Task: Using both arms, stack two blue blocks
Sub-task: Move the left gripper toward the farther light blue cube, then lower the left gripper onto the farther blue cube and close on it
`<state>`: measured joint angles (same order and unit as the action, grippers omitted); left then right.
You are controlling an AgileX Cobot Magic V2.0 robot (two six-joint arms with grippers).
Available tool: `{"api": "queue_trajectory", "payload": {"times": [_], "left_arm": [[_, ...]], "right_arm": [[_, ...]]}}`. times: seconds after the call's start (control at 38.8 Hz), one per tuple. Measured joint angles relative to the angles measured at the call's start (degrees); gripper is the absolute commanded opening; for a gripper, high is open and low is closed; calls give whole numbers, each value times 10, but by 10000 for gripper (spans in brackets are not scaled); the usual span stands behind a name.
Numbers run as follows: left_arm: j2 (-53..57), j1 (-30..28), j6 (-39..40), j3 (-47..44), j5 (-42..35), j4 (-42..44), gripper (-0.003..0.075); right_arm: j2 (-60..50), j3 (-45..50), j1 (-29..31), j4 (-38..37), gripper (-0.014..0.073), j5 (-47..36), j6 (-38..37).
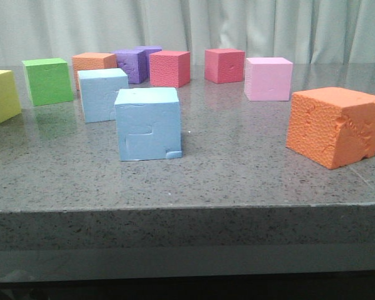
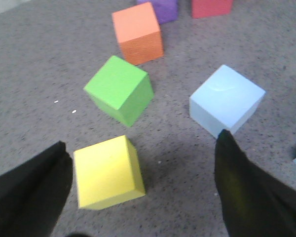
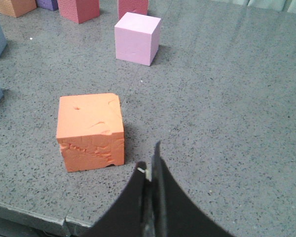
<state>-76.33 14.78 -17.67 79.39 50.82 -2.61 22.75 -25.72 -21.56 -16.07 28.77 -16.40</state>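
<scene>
The grooved sky-blue foam cube (image 1: 148, 124) stands near the front edge of the grey speckled stone worktop (image 1: 237, 175). Just behind it to the left sits the second sky-blue foam cube (image 1: 102, 94) — the two are apart. Further behind stand purple (image 1: 131, 65) and red (image 1: 170, 68) foam cubes. The left gripper (image 2: 140, 185) hangs with jaws released over a yellow foam cube (image 2: 107, 171). The right gripper (image 3: 149, 197) — jaws clenched on nothing — hovers beside a cracked orange foam cube (image 3: 91, 131).

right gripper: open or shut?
Shut. In the right wrist view the two black fingers of the right gripper are pressed together with nothing between them, above the grey stone table beside the orange foam cube.
</scene>
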Motion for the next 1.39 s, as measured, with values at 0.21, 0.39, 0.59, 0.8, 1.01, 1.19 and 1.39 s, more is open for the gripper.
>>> {"api": "queue_trajectory", "payload": {"times": [0.21,0.39,0.59,0.8,1.01,1.19,1.39], "left_arm": [[-126,29,-43,133,71,-8,566],[-219,30,-136,245,151,-40,566],[-282,30,-155,317,201,-70,566],[-314,31,-157,325,209,-82,566],[-318,31,-158,326,206,-83,566],[-318,31,-158,326,195,-86,566],[-318,33,-158,326,195,-111,566]], "right_arm": [[0,0,0,0,-61,0,0],[0,0,0,0,-61,0,0],[0,0,0,0,-61,0,0],[0,0,0,0,-61,0,0],[0,0,0,0,-61,0,0],[0,0,0,0,-61,0,0],[0,0,0,0,-61,0,0]]}}
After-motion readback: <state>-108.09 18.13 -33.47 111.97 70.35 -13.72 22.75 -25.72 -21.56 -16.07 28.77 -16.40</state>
